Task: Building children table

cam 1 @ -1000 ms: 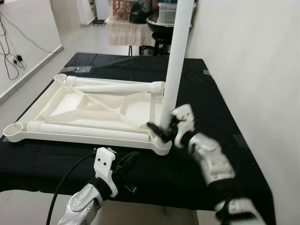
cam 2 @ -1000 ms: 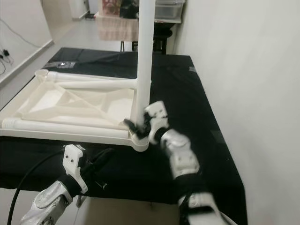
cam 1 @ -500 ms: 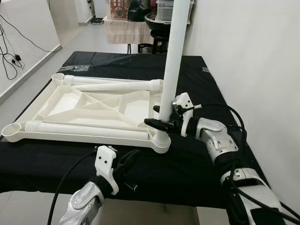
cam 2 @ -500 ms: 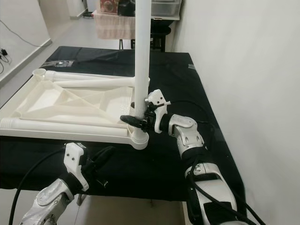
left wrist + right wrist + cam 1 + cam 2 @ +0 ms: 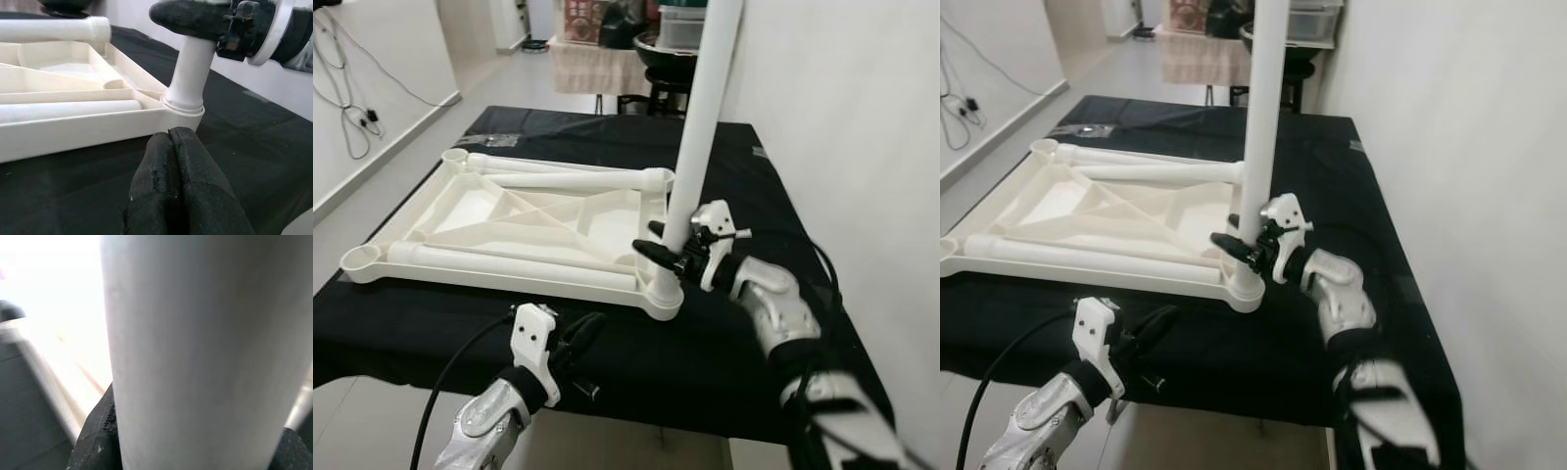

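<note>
An upturned white plastic table top (image 5: 509, 220) lies on the black-covered table (image 5: 724, 343). One white leg (image 5: 700, 127) stands nearly upright in its near right corner socket (image 5: 664, 294), leaning slightly to the right. My right gripper (image 5: 668, 253) is shut on this leg just above the socket; the leg (image 5: 195, 352) looms close in the right wrist view. Three more legs (image 5: 568, 179) (image 5: 509, 264) lie inside the top. My left gripper (image 5: 579, 333) hovers low at the table's front edge, shut and empty, its fingers (image 5: 178, 191) pointing at the socket.
A white wall (image 5: 862, 147) runs close along the table's right side. Beyond the far end stand a dark stool (image 5: 666, 73) and a cloth-covered stand (image 5: 592, 69). Cables (image 5: 352, 127) hang against the wall at the left.
The camera has shifted a little. My right gripper stays clamped on the upright leg while its forearm has swung from below round to the right side. The left arm has not moved.
</note>
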Tool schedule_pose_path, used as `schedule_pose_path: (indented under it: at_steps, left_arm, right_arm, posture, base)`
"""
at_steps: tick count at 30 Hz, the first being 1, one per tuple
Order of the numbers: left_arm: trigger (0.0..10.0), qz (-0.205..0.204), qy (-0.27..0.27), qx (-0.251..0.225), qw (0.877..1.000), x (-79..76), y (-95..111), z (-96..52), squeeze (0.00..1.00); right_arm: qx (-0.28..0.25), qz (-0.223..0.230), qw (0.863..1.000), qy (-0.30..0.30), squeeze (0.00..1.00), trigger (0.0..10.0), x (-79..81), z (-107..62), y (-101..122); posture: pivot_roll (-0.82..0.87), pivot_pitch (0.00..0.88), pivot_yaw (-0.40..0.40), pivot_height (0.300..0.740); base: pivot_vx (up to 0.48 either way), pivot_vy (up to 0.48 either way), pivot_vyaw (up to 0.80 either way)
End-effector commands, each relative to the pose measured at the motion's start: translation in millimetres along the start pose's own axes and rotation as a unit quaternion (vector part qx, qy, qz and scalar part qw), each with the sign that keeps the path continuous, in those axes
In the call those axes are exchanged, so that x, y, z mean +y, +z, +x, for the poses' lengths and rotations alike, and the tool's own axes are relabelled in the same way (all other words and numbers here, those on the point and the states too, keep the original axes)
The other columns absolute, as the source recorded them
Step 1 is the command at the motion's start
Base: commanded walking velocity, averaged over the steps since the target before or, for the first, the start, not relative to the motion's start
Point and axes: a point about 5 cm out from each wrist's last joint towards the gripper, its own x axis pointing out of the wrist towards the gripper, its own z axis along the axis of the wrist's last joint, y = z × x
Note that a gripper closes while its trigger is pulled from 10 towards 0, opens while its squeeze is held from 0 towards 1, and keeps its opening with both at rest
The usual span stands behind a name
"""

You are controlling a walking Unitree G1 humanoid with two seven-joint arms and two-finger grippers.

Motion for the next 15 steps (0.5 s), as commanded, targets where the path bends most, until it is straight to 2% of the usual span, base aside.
schedule_pose_path:
  at_steps: [1, 2, 5, 6, 11, 12, 14, 15]
  left_arm:
    - [10.0, -0.002, 0.001, 0.001, 1.0, 1.6, 1.0, -1.6, 0.0]
    - [10.0, -0.001, 0.001, 0.003, 1.0, 2.1, 0.6, -1.6, 0.0]
    - [10.0, -0.001, 0.001, 0.004, 1.0, 2.3, 0.4, -1.3, 0.0]
    - [10.0, 0.0, 0.002, 0.004, 1.0, 2.8, 0.3, -1.0, 0.0]
    - [10.0, -0.001, 0.01, 0.0, 1.0, 4.3, 0.6, -1.5, 0.0]
    - [10.0, 0.0, 0.01, 0.0, 1.0, 4.5, 0.6, -1.3, 0.0]
    - [10.0, 0.001, 0.009, 0.001, 1.0, 4.6, 0.5, -1.1, 0.0]
    - [10.0, 0.001, 0.006, 0.002, 1.0, 4.2, 0.3, -0.4, 0.0]
  right_arm:
    - [0.074, 0.022, 0.99, -0.116, 0.0, 0.0, 16.6, -19.3, -37.4]
    - [0.074, 0.009, 0.991, -0.113, 0.0, 0.0, 29.3, -20.2, -37.5]
    - [0.07, -0.002, 0.992, -0.101, 0.0, 0.0, 33.6, -17.8, -34.9]
    - [0.074, -0.013, 0.993, -0.087, 0.0, 0.0, 33.2, -14.7, -34.7]
    - [0.079, -0.02, 0.992, -0.098, 0.0, 0.0, 27.1, -11.1, -35.8]
    - [0.079, -0.025, 0.991, -0.107, 0.0, 4.1, 24.8, -9.8, -34.0]
    - [0.08, -0.03, 0.989, -0.12, 0.0, 4.1, 23.1, -9.3, -31.7]
    - [0.072, -0.024, 0.993, -0.09, 1.0, 10.0, 21.5, -6.0, -27.9]
  posture:
    - [0.06, 0.039, -0.048, 0.74]
    - [0.06, 0.031, -0.047, 0.74]
    - [0.08, 0.028, -0.059, 0.74]
    - [0.07, 0.03, -0.06, 0.74]
    - [0.08, 0.029, -0.06, 0.74]
    - [0.07, 0.025, -0.055, 0.74]
    - [0.07, 0.025, -0.055, 0.74]
    - [0.08, 0.024, -0.054, 0.74]
  base:
    - [0.0, 0.0, 0.0]
    - [0.0, 0.0, 0.0]
    - [0.0, 0.0, 0.0]
    - [0.0, 0.0, 0.0]
    - [0.0, 0.0, 0.0]
    - [0.0, 0.0, 0.0]
    - [0.0, 0.0, 0.0]
    - [0.0, 0.0, 0.0]
